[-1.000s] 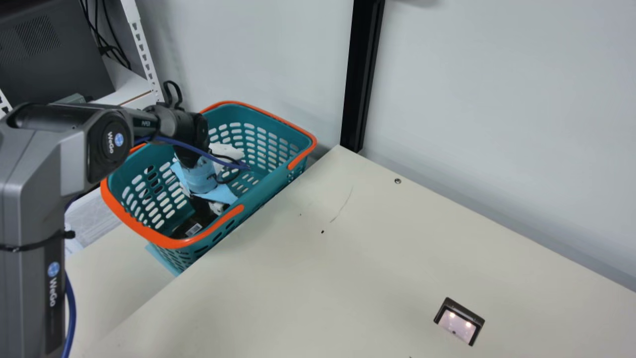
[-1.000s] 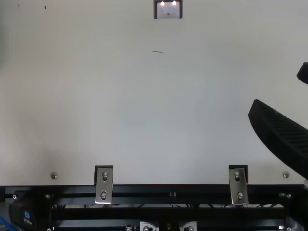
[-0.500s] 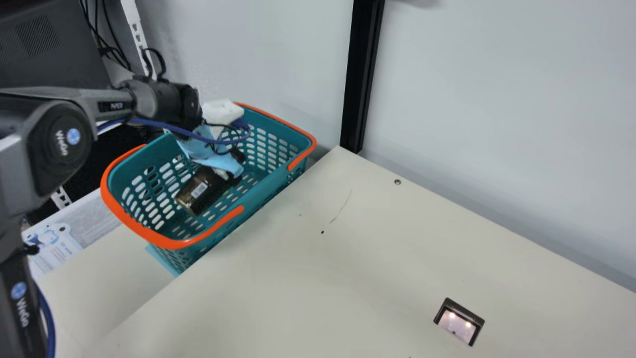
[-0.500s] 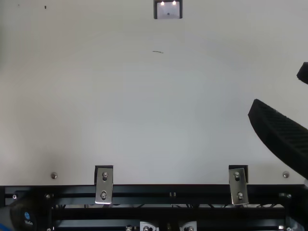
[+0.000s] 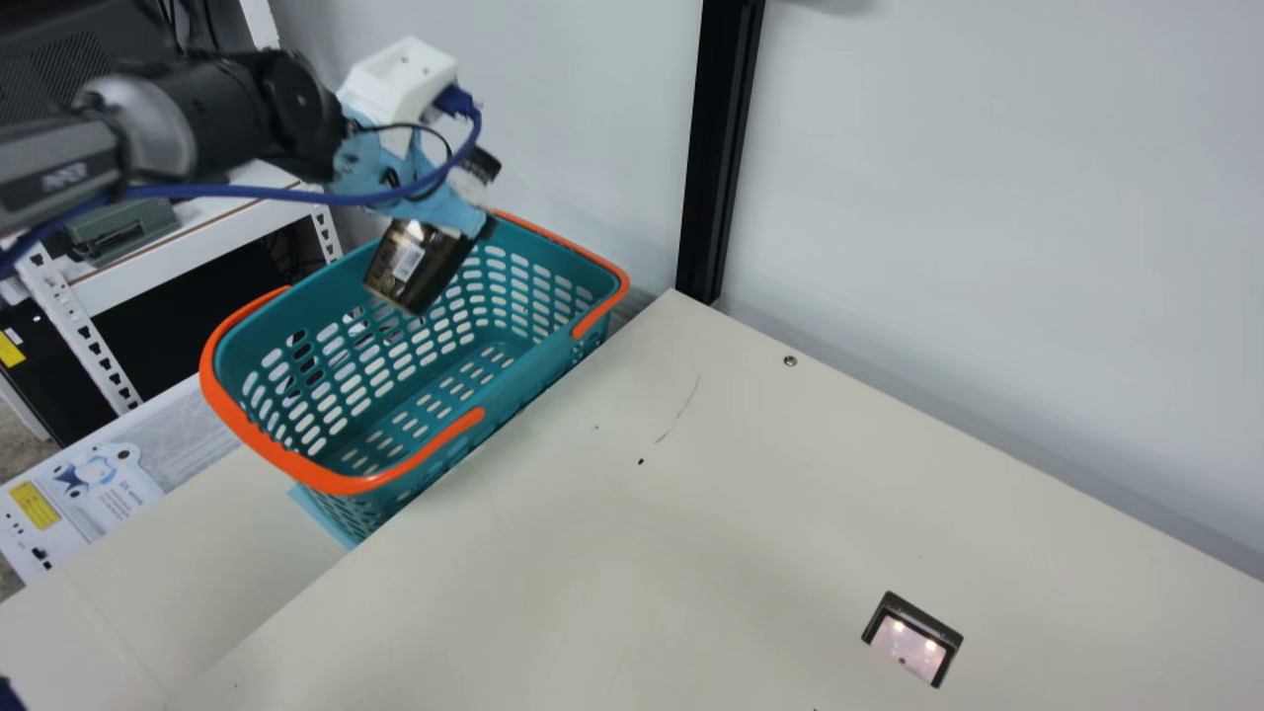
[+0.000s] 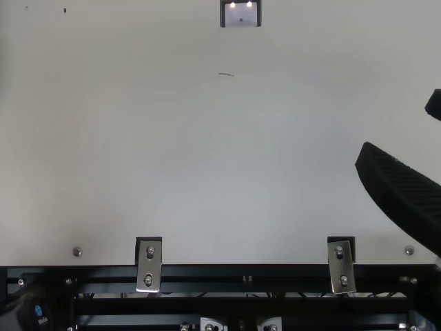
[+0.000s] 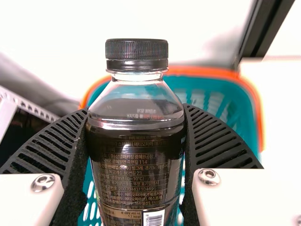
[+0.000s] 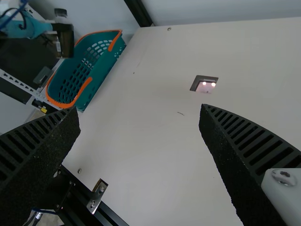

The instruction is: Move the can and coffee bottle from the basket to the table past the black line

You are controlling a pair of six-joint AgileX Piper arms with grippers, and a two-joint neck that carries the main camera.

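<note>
- Coffee bottle (image 5: 415, 267), one, dark contents, clear shoulder, black cap, pale barcode label: held in the air above the basket, leaning, its cap higher than its base in the main view.
- Left gripper (image 5: 472, 222), black ribbed fingers: closed in on the coffee bottle from both sides, touching it, the bottle's body between them and its cap free, as the left wrist view shows me.
- White block (image 5: 400, 79), one: mounted on the left arm near the gripper, with a blue cable (image 5: 247, 195) running back along the arm.
- Basket (image 5: 548, 360), teal, slotted walls and floor, orange rim sections: beside the worktop edge, below the coffee bottle.
- Right gripper (image 6: 398, 125), black ribbed fingers: spread wide apart over the worktop, a gap between them, nothing gripped.
- Worktop (image 5: 642, 553), cream: a short thin dark mark (image 6: 226, 74) on its surface in the top view.
- Dark-framed panel (image 5: 908, 647), small, two bright spots in it: set at the worktop, well apart from the basket.
- Black post (image 5: 726, 148), one: upright against the pale wall (image 5: 987, 197), at the worktop's far corner.
- Metal brackets, two, one (image 6: 149, 265) and its fellow (image 6: 341, 265): fixed at the worktop edge by the black rails (image 6: 248, 276).
- Shelving (image 5: 197, 252), white metal: behind the basket, grey equipment (image 5: 123, 232) on it.
</note>
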